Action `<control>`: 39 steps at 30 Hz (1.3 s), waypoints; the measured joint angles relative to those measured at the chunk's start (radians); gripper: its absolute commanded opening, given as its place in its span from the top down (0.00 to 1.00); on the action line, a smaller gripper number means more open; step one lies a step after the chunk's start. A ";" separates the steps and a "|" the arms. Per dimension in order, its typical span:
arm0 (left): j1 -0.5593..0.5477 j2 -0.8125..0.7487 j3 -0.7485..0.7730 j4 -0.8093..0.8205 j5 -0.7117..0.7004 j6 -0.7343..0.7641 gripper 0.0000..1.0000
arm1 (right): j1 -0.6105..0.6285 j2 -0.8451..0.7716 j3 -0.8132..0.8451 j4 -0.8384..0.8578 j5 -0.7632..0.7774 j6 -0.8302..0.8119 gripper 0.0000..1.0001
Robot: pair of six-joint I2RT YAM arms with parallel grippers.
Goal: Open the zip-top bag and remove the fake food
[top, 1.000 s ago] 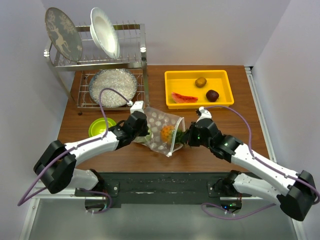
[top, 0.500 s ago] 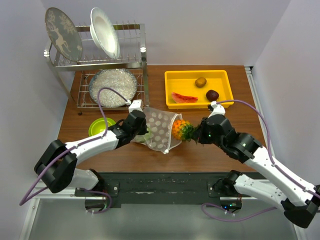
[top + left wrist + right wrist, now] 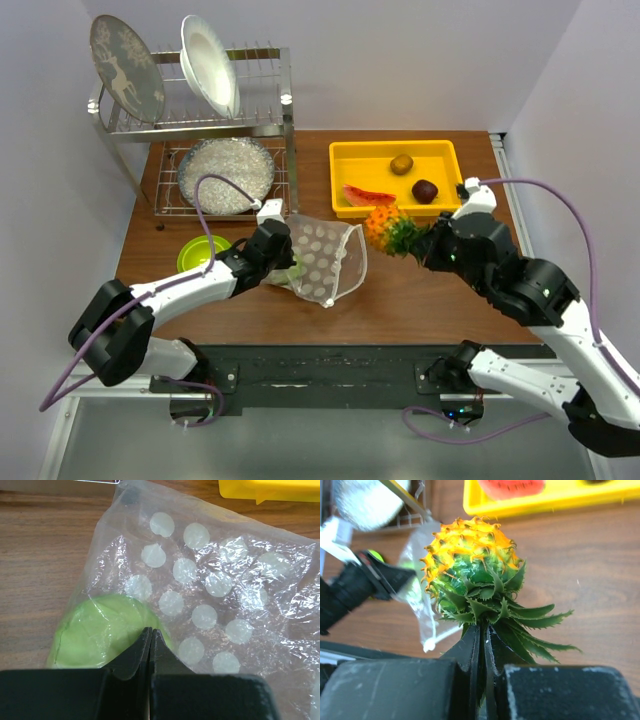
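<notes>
Right gripper clamps the spiky orange toy pineapple by its leaves; left gripper pinches the clear dotted bag (green fruit inside).

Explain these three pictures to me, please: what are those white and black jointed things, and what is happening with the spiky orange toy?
Those are two robot arms bolted at the near edge of a wooden table, each ending in a two-finger gripper. The wide picture is from a fixed camera above and behind them; the other two come from cameras on the wrists, so each shows its own black fingers. The left gripper is shut on a clear crinkly plastic bag with white dots, which holds a round green toy fruit. The right gripper is shut on the green leaves of an orange plastic pineapple, held outside the bag, near a yellow plastic tray. In the tray lie a red watermelon slice, a brown kiwi and a dark purple-red ball.
</notes>
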 measured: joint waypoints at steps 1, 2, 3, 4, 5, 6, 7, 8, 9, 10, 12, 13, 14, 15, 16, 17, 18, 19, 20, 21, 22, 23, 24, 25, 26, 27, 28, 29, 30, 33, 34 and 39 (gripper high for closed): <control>0.000 -0.001 -0.002 0.002 0.003 0.001 1.00 | 0.000 0.026 0.018 0.017 0.007 -0.011 1.00; 0.000 -0.003 -0.007 0.006 0.007 0.002 1.00 | -0.005 0.061 0.033 0.039 0.012 -0.024 1.00; 0.000 -0.004 -0.008 0.006 0.009 0.002 1.00 | -0.019 0.106 0.053 0.063 0.008 -0.039 1.00; 0.000 -0.008 -0.012 0.010 0.014 0.006 1.00 | -0.040 0.145 0.068 0.090 0.002 -0.051 1.00; 0.001 -0.012 -0.015 0.011 0.021 0.011 1.00 | -0.074 0.202 0.082 0.139 -0.029 -0.066 1.00; 0.002 -0.016 -0.018 0.011 0.024 0.016 1.00 | -0.115 0.254 0.097 0.190 -0.066 -0.080 1.00; 0.003 -0.021 -0.019 0.011 0.029 0.021 1.00 | -0.159 0.309 0.105 0.252 -0.097 -0.094 1.00; 0.004 -0.025 -0.023 0.011 0.035 0.026 1.00 | -0.195 0.367 0.110 0.310 -0.122 -0.106 1.00; 0.005 -0.029 -0.025 0.011 0.040 0.030 1.00 | -0.227 0.417 0.117 0.347 -0.143 -0.113 1.00; 0.005 -0.032 -0.026 0.011 0.045 0.035 1.00 | -0.267 0.474 0.128 0.393 -0.174 -0.118 1.00; 0.005 -0.037 -0.028 0.010 0.055 0.046 1.00 | -0.331 0.576 0.142 0.492 -0.231 -0.119 1.00; 0.005 -0.037 -0.028 0.009 0.059 0.050 1.00 | -0.363 0.623 0.152 0.528 -0.259 -0.117 1.00; 0.005 -0.038 -0.028 0.009 0.064 0.052 1.00 | -0.383 0.662 0.164 0.556 -0.280 -0.117 1.00; 0.005 -0.039 -0.028 0.008 0.069 0.054 1.00 | -0.404 0.704 0.175 0.587 -0.298 -0.116 1.00; 0.005 -0.041 -0.028 0.006 0.074 0.055 1.00 | -0.422 0.739 0.184 0.620 -0.314 -0.116 1.00; 0.005 -0.043 -0.028 0.005 0.079 0.058 1.00 | -0.438 0.771 0.193 0.647 -0.330 -0.113 1.00; 0.005 -0.045 -0.028 0.002 0.082 0.060 1.00 | -0.450 0.800 0.205 0.667 -0.348 -0.112 1.00; 0.005 -0.046 -0.028 0.001 0.085 0.062 1.00 | -0.460 0.830 0.216 0.691 -0.366 -0.110 1.00; 0.005 -0.046 -0.028 0.000 0.090 0.063 1.00 | -0.467 0.858 0.227 0.716 -0.385 -0.108 1.00; 0.005 -0.047 -0.028 -0.001 0.094 0.064 1.00 | -0.474 0.887 0.239 0.739 -0.404 -0.106 1.00; 0.005 -0.047 -0.028 -0.001 0.098 0.068 1.00 | -0.481 0.917 0.255 0.760 -0.420 -0.103 1.00; 0.005 -0.047 -0.028 -0.002 0.102 0.069 1.00 | -0.486 0.941 0.268 0.772 -0.431 -0.102 1.00; 0.005 -0.047 -0.028 -0.003 0.105 0.069 1.00 | -0.491 0.975 0.279 0.795 -0.444 -0.101 1.00; 0.005 -0.048 -0.028 -0.005 0.108 0.070 1.00 | -0.495 0.989 0.279 0.805 -0.451 -0.100 0.95; 0.005 -0.050 -0.028 -0.007 0.113 0.072 1.00 | -0.501 1.007 0.279 0.811 -0.461 -0.096 0.90; 0.005 -0.052 -0.028 -0.010 0.117 0.075 1.00 | -0.506 1.023 0.279 0.814 -0.468 -0.094 0.85; 0.005 -0.053 -0.028 -0.013 0.121 0.077 0.97 | -0.512 1.040 0.279 0.816 -0.477 -0.091 0.75; 0.005 -0.056 -0.027 -0.017 0.124 0.078 0.96 | -0.519 1.054 0.279 0.819 -0.486 -0.088 0.69; 0.005 -0.058 -0.027 -0.020 0.127 0.079 0.93 | -0.525 1.067 0.280 0.822 -0.490 -0.084 0.63; 0.005 -0.064 -0.022 -0.040 0.134 0.087 0.82 | -0.541 1.106 0.301 0.818 -0.513 -0.084 0.36; 0.005 -0.068 -0.019 -0.048 0.137 0.092 0.77 | -0.546 1.118 0.315 0.809 -0.518 -0.092 0.31; 0.006 -0.109 -0.004 -0.109 0.139 0.111 0.66 | -0.552 1.084 0.330 0.740 -0.511 -0.106 0.27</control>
